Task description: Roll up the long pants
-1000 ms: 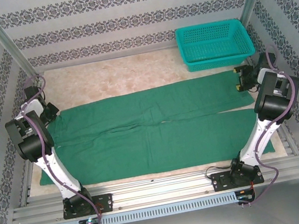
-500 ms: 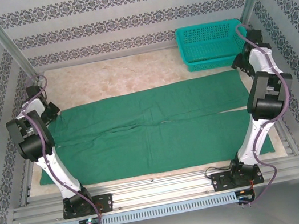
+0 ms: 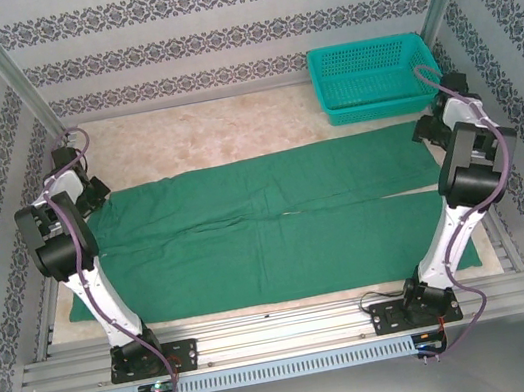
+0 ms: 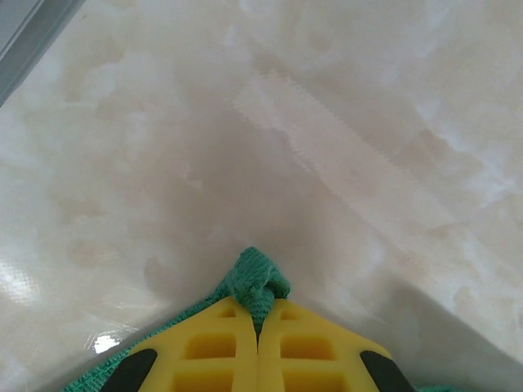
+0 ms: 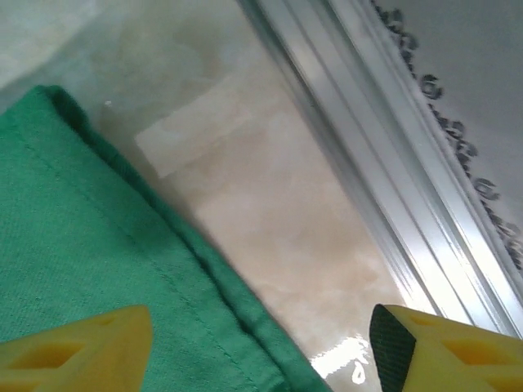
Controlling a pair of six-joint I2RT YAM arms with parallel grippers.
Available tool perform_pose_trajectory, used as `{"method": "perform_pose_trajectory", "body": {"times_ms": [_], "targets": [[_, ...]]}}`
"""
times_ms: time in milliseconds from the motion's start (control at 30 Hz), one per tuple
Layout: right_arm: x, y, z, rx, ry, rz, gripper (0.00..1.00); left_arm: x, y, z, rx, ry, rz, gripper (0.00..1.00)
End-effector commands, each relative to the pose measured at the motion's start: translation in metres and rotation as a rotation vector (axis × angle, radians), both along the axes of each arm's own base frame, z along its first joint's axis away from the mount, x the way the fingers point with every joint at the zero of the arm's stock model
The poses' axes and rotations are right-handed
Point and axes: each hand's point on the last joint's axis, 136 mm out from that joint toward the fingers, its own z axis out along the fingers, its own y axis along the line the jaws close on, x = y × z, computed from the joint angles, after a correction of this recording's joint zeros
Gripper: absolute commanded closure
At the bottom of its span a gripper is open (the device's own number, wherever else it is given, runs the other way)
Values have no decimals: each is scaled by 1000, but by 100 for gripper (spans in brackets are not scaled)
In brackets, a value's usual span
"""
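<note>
The long pants [image 3: 267, 225] lie spread flat across the table, dark green, with both legs running left to right. My left gripper [image 3: 96, 192] is at their far left corner. In the left wrist view the left gripper [image 4: 258, 310] is shut on a small bunch of the green fabric [image 4: 260, 282], just above the marbled tabletop. My right gripper [image 3: 427, 128] hangs at the far right end of the upper leg. In the right wrist view the right gripper [image 5: 261, 351] is open and straddles the stitched hem of the pants [image 5: 90, 237], with nothing between its fingers.
A teal mesh basket [image 3: 388, 107] stands at the back right, just beyond my right gripper. An aluminium frame rail [image 5: 368, 147] runs close along the right of the hem. Bare beige tabletop [image 3: 211, 134] lies behind the pants.
My right gripper swung off the leg end toward the basket, then came back down over the hem. My left gripper has stayed shut on the corner, barely moving.
</note>
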Motion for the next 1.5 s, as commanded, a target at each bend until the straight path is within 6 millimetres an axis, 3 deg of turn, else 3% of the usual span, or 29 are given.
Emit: {"method": "perform_pose_trajectory", "body": {"times_ms": [0,167,300,633,833,1000,1100,1167,1233,1467], "targets": [[18,14,0,29,-21,70,27,-7,-9,-11,-3,65,-34,100],[27,28,3,44,-27,119,26,-5,-10,-12,2,69,-40,100],[33,35,-6,62,6,147,26,-4,-9,-12,1,72,-43,100],[49,34,-25,149,70,163,26,-6,-6,-12,19,89,-44,100],[50,35,-32,190,93,168,31,-6,-6,-14,16,100,-47,100],[40,43,-37,219,122,186,44,-4,-8,-14,6,92,-52,100],[34,45,-36,217,127,180,56,-1,-9,-14,-2,85,-56,100],[33,45,-33,210,108,176,72,0,-11,-14,-11,79,-57,100],[34,46,-31,211,99,173,100,0,-12,-15,-18,77,-60,100],[26,36,-19,148,82,118,100,-3,-14,-14,-20,68,-59,100]]}}
